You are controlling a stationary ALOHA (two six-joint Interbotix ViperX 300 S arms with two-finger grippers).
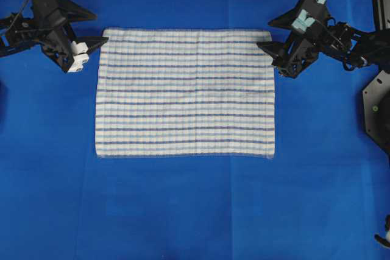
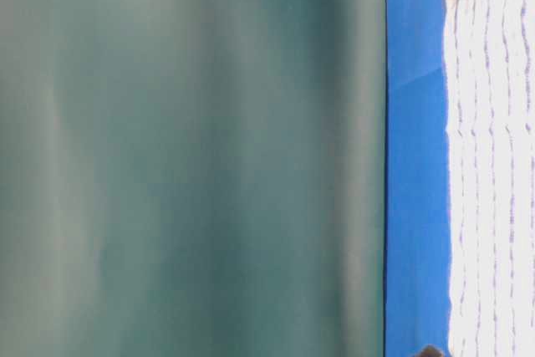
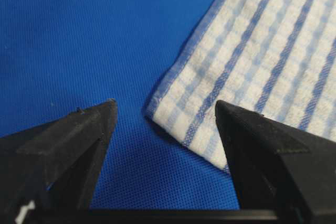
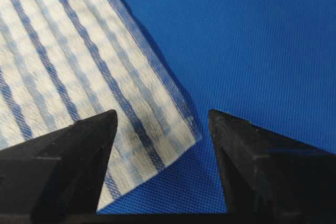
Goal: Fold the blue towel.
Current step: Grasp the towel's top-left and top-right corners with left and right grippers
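Two grippers overhead, left gripper [image 1: 91, 50] and right gripper [image 1: 270, 44], at the far corners of the blue-striped white towel [image 1: 184, 92], flat on the blue sheet [image 1: 183, 205]. Left wrist: jaws wide, straddling a corner. Right wrist: likewise wide.

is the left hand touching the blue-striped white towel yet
Cannot tell. In the left wrist view the left hand stands open around the blue-striped white towel corner, one finger overlapping it, but contact or gap isn't plain.
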